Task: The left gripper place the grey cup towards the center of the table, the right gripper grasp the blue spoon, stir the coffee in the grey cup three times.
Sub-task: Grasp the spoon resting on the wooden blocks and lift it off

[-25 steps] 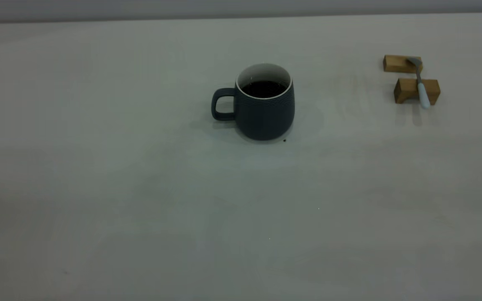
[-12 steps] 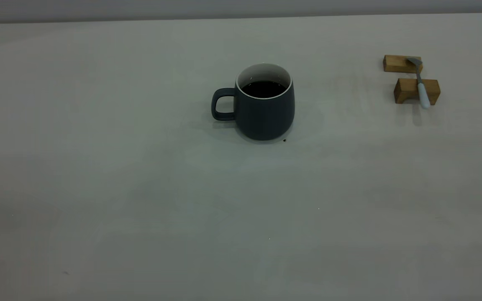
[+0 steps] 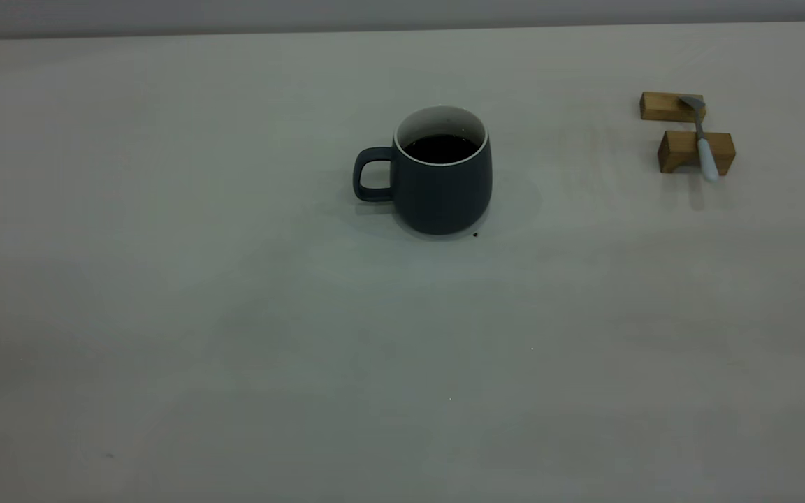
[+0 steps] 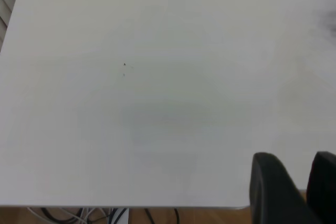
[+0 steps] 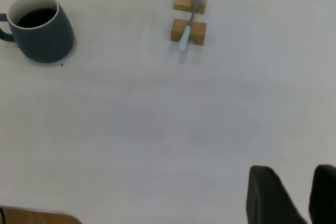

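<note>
In the exterior and right wrist views, the table (image 3: 235, 335) carries the grey cup (image 3: 441, 178) near its centre, coffee (image 3: 441, 147) inside, so placing looks done. Left gripper (image 4: 294, 187) and right gripper (image 5: 291, 195) hover released, holding nothing. The blue spoon (image 3: 703, 143) lies ungrasped across two wooden blocks (image 3: 682, 150); stirring remains.

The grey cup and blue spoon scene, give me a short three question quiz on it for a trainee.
1. True or false: the blue spoon lies across two wooden blocks.
2. In the exterior view, the handle of the grey cup points A) left, B) right, C) toward the camera?
3. Fill in: the cup holds dark ____.

Key: 1 true. 2 A. 3 coffee. Neither the left gripper nor the right gripper is near cup or spoon; each sits over bare table, jaws apart.
</note>
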Tool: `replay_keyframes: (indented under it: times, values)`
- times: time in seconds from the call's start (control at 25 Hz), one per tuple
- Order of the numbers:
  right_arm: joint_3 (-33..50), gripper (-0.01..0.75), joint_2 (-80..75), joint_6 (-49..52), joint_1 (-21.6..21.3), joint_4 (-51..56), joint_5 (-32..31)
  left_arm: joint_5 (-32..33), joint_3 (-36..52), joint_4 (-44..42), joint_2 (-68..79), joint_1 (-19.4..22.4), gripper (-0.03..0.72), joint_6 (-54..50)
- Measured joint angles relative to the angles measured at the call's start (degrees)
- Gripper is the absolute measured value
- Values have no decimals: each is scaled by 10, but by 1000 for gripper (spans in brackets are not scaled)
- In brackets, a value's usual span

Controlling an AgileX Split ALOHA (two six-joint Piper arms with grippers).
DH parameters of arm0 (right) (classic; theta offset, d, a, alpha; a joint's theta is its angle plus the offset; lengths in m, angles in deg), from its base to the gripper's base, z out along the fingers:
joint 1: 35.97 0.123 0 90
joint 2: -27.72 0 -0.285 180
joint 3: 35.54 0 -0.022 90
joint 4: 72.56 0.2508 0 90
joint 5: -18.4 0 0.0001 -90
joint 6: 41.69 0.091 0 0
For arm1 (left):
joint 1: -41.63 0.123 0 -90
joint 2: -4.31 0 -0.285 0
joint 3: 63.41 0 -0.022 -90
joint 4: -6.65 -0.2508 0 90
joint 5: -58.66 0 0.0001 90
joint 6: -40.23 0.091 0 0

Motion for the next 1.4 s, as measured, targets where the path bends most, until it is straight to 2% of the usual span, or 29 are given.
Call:
replay_keyframes:
  times: [0.36,0.56,0.72,0.88,0.96,1.12,1.4]
  values:
    - [-3,240,-2,0,0,-2,2,0,0,0,0,0,238,0]
    - [-51,276,-113,0,0,-3,15,0,0,0,0,0,238,0]
    - [-88,383,-259,-2,0,-2,66,0,0,0,0,0,238,0]
    - [-110,508,-419,-2,0,3,141,0,0,0,0,0,238,0]
    - [-118,546,-500,-2,0,6,183,0,0,0,0,0,238,0]
    - [-140,583,-646,-2,0,20,244,0,0,0,0,0,238,0]
    - [-208,586,-867,-2,18,27,305,0,0,0,0,0,238,0]
